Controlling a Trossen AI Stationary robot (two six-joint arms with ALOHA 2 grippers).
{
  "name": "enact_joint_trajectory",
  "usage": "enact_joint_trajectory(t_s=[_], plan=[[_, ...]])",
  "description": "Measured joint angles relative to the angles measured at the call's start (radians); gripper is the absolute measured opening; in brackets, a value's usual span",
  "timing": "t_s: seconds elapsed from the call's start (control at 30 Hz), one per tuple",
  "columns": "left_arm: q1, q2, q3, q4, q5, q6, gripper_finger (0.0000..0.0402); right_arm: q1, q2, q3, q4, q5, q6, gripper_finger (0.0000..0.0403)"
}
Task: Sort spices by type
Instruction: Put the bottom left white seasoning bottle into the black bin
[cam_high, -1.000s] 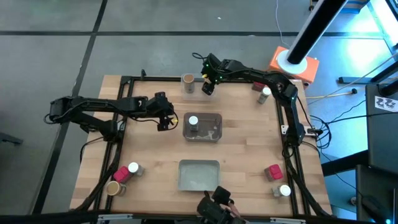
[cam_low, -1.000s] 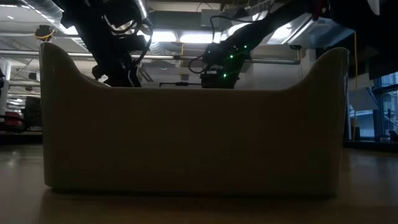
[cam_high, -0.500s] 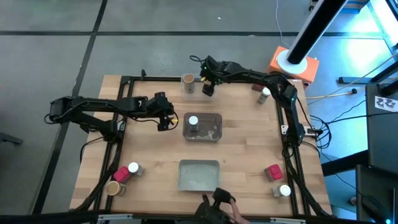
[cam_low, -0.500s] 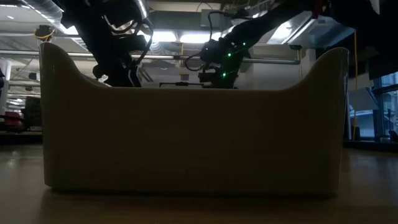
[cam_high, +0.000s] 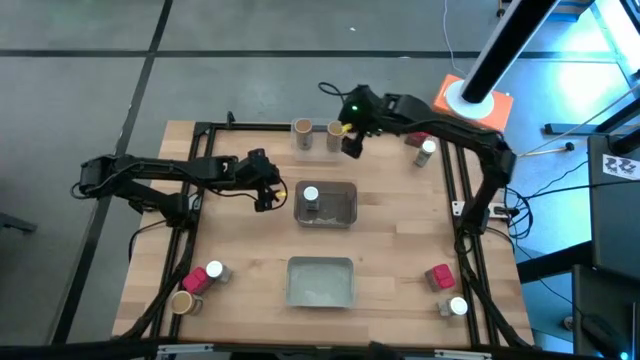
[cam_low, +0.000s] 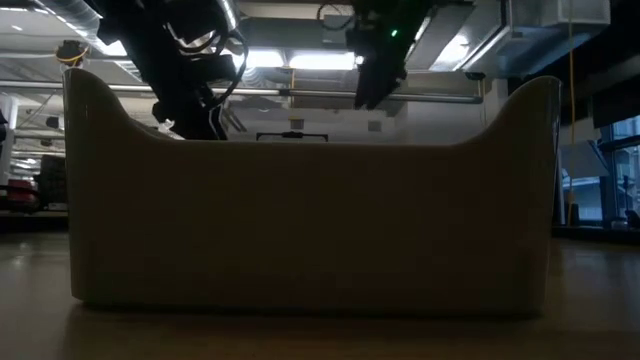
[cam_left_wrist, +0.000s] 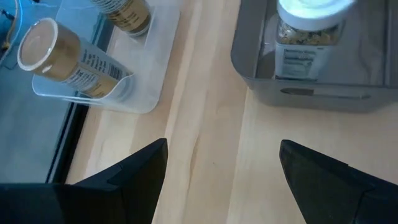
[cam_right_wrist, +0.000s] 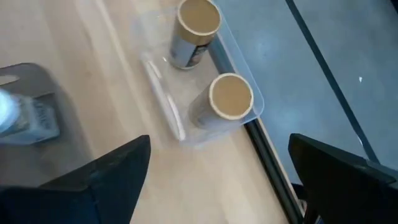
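Note:
Two tan-topped brown cylinders (cam_high: 302, 130) (cam_high: 335, 130) stand upright in a clear tray (cam_right_wrist: 186, 134) at the table's far edge; the right wrist view shows both cylinders (cam_right_wrist: 198, 25) (cam_right_wrist: 229, 99). My right gripper (cam_high: 352, 142) (cam_right_wrist: 221, 186) hovers open just right of them and holds nothing. A white-lidded dark jar (cam_high: 311, 195) (cam_left_wrist: 305, 25) stands in a grey tray (cam_high: 345, 205). My left gripper (cam_high: 266, 192) (cam_left_wrist: 221, 165) waits open left of that tray, above the bare wood.
A second grey tray (cam_high: 320, 282) sits near the near edge and fills the low view (cam_low: 310, 220). Near left corner: a white-lidded jar (cam_high: 213, 270), a red box (cam_high: 195, 281), a tan-topped cylinder (cam_high: 180, 302). Near right: a red box (cam_high: 438, 275), a jar (cam_high: 457, 307). Far right: another jar (cam_high: 428, 148).
My right gripper has risen and drawn back toward the table's right, away from the clear tray. A second tan-topped cylinder now stands uncovered there beside the first.

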Motion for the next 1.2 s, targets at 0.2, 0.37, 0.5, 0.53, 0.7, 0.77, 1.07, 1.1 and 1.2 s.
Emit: enact_joint_trajectory(t_s=[0.2, 0.37, 0.5, 0.53, 0.7, 0.77, 1.07, 1.1, 1.2], plan=[[-0.02, 0.0, 0.002, 0.018, 0.0, -0.134, 0.0294, 0.079, -0.15, -0.17, 0.014, 0.047, 0.041, 0.038], [-0.09, 0.0, 0.015, 0.011, 0.0, -0.185, 0.0294, 0.136, -0.32, -0.441, 0.153, 0.137, 0.107, 0.038], [-0.169, 0.0, 0.07, -0.021, -0.001, -0.195, 0.0294, 0.173, -0.446, -0.658, 0.29, 0.138, 0.178, 0.038], [-0.189, 0.0, 0.09, -0.04, -0.001, -0.197, 0.0294, 0.184, -0.472, -0.706, 0.32, 0.138, 0.195, 0.038], [-0.286, 0.0, 0.194, -0.197, -0.005, -0.244, 0.0294, 0.236, -0.565, -0.893, 0.454, 0.136, 0.298, 0.038], [-0.327, 0.0, 0.234, -0.278, -0.006, -0.286, 0.0294, 0.258, -0.579, -0.936, 0.46, 0.135, 0.335, 0.038], [-0.563, 0.004, 0.372, -0.591, -0.004, -0.591, 0.0294, 0.288, -0.584, -1.036, 0.596, 0.145, 0.401, 0.038], [-0.591, 0.004, 0.383, -0.627, 0.0, -0.639, 0.0294, 0.288, -0.584, -1.04, 0.607, 0.146, 0.401, 0.038], [-0.672, 0.004, 0.413, -0.71, 0.03, -0.794, 0.0294, 0.288, -0.584, -1.041, 0.642, 0.157, 0.401, 0.038]])
